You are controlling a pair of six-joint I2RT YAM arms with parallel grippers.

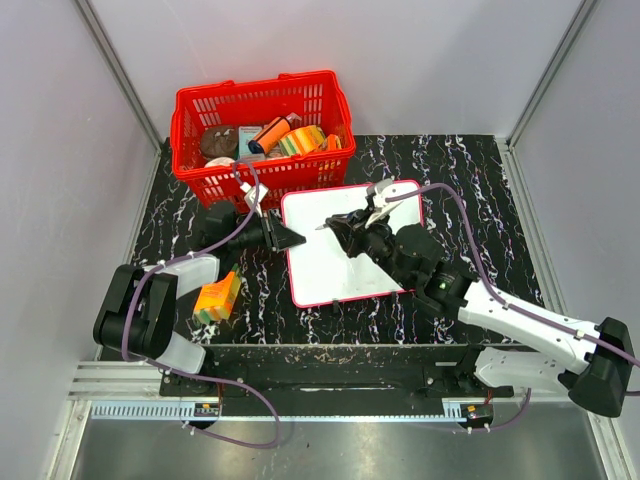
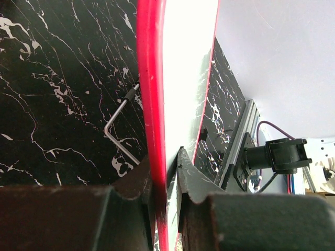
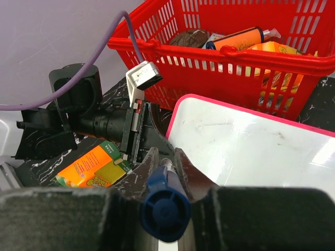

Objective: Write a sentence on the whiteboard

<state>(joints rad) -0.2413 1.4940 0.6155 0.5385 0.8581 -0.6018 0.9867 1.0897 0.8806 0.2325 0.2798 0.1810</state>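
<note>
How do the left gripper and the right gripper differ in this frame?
The left gripper has its jaws shut on the red-framed edge of the flat white whiteboard; the right gripper has its jaws shut on a blue-ended marker.
The left gripper sits at the board's left edge; the right gripper is over its surface.
Shared: both are shut on something.

Both arms have black joints and white shells: the left arm at lower left, the right arm at lower right, with a small green light near its wrist. Purple cable trails along each. The left gripper is black, with a white camera block mounted on it.
</note>
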